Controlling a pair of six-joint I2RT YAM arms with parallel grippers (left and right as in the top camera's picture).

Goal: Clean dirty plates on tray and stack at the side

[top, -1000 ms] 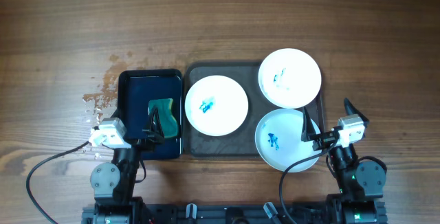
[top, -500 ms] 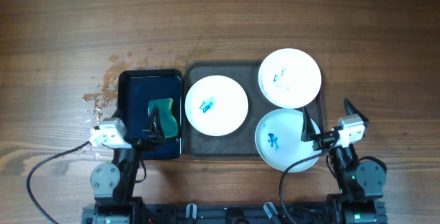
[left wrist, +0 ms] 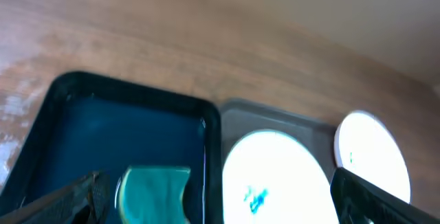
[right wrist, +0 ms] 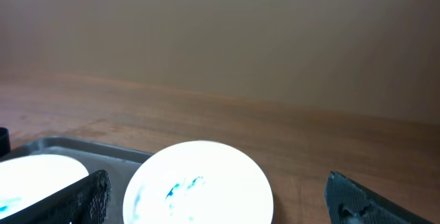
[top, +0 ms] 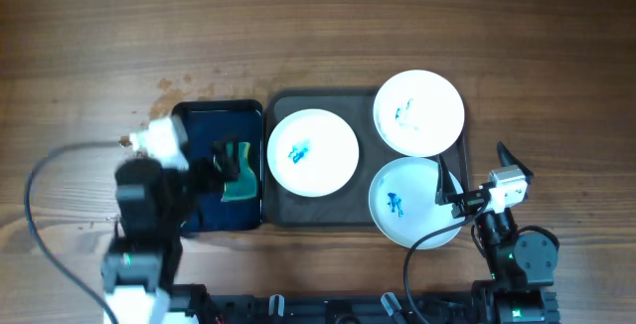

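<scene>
Three white plates with blue smears lie on the dark grey tray [top: 298, 210]: one at the left [top: 313, 152], one at the far right [top: 418, 113], one at the near right [top: 407, 203] overhanging the rim. My left gripper [top: 227, 162] is open and hovers over the green sponge [top: 238, 158] in the blue tray [top: 214, 120]. In the left wrist view the open left gripper [left wrist: 220, 210] frames the sponge [left wrist: 152, 193] and the left plate [left wrist: 278, 176]. My right gripper [top: 472, 173] is open and empty beside the near right plate. In the right wrist view the right gripper [right wrist: 220, 210] faces the far right plate [right wrist: 199, 183].
Pale specks and a brown stain [top: 149, 130] mark the wood left of the blue tray. The left arm's cable [top: 45, 175] loops over the table at the left. Bare wooden table [top: 318, 26] lies beyond both trays.
My left arm has swung away from the near edge and over the blue tray, blurred with motion. The right arm and the plates have not moved.
</scene>
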